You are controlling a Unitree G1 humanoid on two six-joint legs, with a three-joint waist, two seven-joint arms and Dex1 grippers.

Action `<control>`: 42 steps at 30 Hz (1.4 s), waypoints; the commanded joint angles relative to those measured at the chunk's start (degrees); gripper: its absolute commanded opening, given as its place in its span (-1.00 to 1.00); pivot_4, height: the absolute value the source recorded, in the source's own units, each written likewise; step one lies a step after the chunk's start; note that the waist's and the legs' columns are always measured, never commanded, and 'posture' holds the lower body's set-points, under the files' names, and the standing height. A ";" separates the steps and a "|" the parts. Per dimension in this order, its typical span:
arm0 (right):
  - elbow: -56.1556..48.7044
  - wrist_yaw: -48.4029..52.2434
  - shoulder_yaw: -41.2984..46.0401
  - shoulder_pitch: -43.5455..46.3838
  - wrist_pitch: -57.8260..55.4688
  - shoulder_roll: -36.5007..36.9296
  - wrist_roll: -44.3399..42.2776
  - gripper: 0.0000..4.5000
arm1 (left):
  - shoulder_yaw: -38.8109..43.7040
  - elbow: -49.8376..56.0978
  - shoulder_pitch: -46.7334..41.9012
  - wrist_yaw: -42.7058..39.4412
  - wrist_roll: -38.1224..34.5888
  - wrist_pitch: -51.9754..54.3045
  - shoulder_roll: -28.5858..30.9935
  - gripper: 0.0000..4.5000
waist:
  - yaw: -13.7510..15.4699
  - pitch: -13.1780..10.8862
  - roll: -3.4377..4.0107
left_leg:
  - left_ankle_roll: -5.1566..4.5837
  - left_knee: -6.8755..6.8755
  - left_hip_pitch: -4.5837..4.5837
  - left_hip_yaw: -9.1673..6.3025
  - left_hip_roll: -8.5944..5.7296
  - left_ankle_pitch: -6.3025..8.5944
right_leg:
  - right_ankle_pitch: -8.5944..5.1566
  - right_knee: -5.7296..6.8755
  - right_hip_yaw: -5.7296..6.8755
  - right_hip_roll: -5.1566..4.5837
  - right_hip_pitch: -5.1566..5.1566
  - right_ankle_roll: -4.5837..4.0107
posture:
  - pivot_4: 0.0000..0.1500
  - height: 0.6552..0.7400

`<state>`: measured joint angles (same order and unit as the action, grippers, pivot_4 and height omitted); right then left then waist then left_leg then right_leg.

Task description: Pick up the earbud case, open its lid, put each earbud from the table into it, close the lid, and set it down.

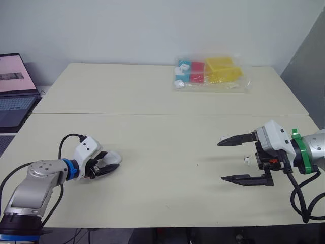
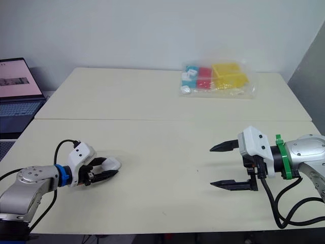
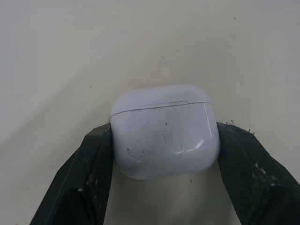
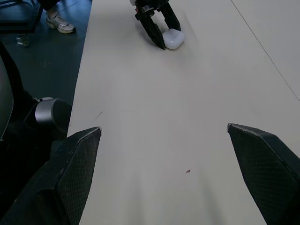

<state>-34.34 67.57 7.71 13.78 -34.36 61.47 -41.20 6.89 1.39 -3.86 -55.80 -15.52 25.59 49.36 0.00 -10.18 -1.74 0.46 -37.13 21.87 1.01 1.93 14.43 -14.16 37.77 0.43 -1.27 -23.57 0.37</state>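
- The left end effector (image 1: 109, 165) is clamped on the white earbud case (image 3: 165, 131), at the near left of the tabletop (image 1: 167, 198).
- The left wrist view shows a finger pressed to each side of the case and its lid seam closed (the head views are too coarse for that).
- The right end effector (image 1: 220, 161) hovers at the near right, fingers wide apart.
- The left eye view catches a small white earbud (image 1: 246, 159) just beside it.

Looks like a lab or office. Pale tables (image 1: 152, 96), bare wall (image 1: 152, 30), open laptop (image 1: 15, 89) out past the left gripper (image 1: 110, 165).
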 commanded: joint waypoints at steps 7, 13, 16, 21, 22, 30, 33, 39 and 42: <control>-1.71 -1.56 2.26 0.97 -0.53 0.40 -1.16 1.00 | -5.12 6.76 -0.60 -9.13 -2.57 -7.77 -1.37 0.26 | 0.18 0.00 0.00 | 0.00 0.00 0.07 -0.04 -0.04 0.00 | 0.00 -0.06 0.00 -0.05 0.00 -0.01 | 1.00 1.00; -3.22 -6.78 5.83 -0.83 -5.80 -0.39 -5.61 1.00 | -11.28 10.73 -9.52 -10.49 -5.23 -7.79 -8.86 0.26 | 0.52 -0.01 -0.02 | 0.00 -0.06 0.16 -0.15 -0.09 0.00 | 0.00 -0.05 0.05 -0.01 0.00 0.00 | 1.00 1.00; -4.37 -10.16 8.06 -1.76 -9.32 -0.97 -9.50 1.00 | -13.39 10.71 -12.77 -10.54 -5.28 -9.04 -12.34 0.26 | 0.55 -0.01 -0.02 | -0.01 -0.05 0.17 -0.20 -0.12 -0.01 | 0.00 -0.05 0.07 0.15 0.05 0.00 | 1.00 1.00; -7.86 -24.45 10.91 -3.18 -18.30 -3.65 -19.86 1.00 | -17.24 7.44 -18.07 -10.24 -1.92 -18.56 -18.36 0.26 | 0.09 -0.02 -0.04 | -0.01 -0.05 0.17 -0.28 -0.15 -0.01 | -0.01 -0.05 0.09 0.18 0.06 0.02 | 1.00 1.00; -7.83 -28.83 11.28 -3.63 -20.26 -4.36 -24.06 1.00 | -18.08 6.55 -18.89 -10.24 -0.87 -21.32 -19.60 0.26 | 0.15 -0.02 -0.04 | -0.01 -0.05 0.19 -0.29 -0.18 -0.01 | -0.01 -0.05 0.11 0.20 0.07 0.02 | 1.00 1.00; -4.61 -54.50 6.76 -3.66 -27.13 -4.22 -45.52 1.00 | -20.85 1.46 -20.87 -11.20 3.12 -37.51 -23.78 0.26 | -0.03 -0.02 -0.05 | -0.02 -0.09 0.16 -0.23 -0.19 -0.01 | 0.01 -0.05 0.02 0.23 0.13 0.05 | 1.00 1.00; -1.89 -62.61 2.08 -1.99 -25.91 -5.43 -52.82 1.00 | -21.61 -0.49 -21.74 -11.21 4.12 -42.46 -25.03 0.26 | -0.01 -0.02 -0.06 | -0.02 -0.10 0.18 -0.24 -0.20 -0.02 | 0.01 -0.05 0.03 0.25 0.13 0.06 | 1.00 1.00; -0.24 -68.94 -3.84 -0.43 -24.43 -7.44 -57.64 1.00 | -23.13 -3.64 -23.30 -10.83 6.77 -46.62 -25.13 0.26 | -0.05 -0.02 -0.06 | -0.03 -0.11 0.20 -0.26 -0.21 -0.02 | 0.00 -0.08 0.05 0.28 0.13 0.10 | 1.00 1.00; 1.80 -70.03 -6.46 1.50 -24.26 -9.45 -57.38 1.00 | -23.54 -3.89 -23.70 -11.17 6.99 -48.43 -25.27 0.26 | -0.11 -0.02 -0.06 | -0.03 -0.10 0.22 -0.27 -0.20 -0.02 | -0.01 -0.10 0.05 0.30 0.13 0.11 | 1.00 1.00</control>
<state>-32.59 -1.90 1.42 13.85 -59.86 52.28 -97.47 -16.19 -3.63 -26.51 -66.99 -8.45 -21.03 24.40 -0.11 -10.20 -1.79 0.43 -37.23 22.10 0.73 1.73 14.41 -14.17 37.67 0.47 -0.97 -23.44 0.48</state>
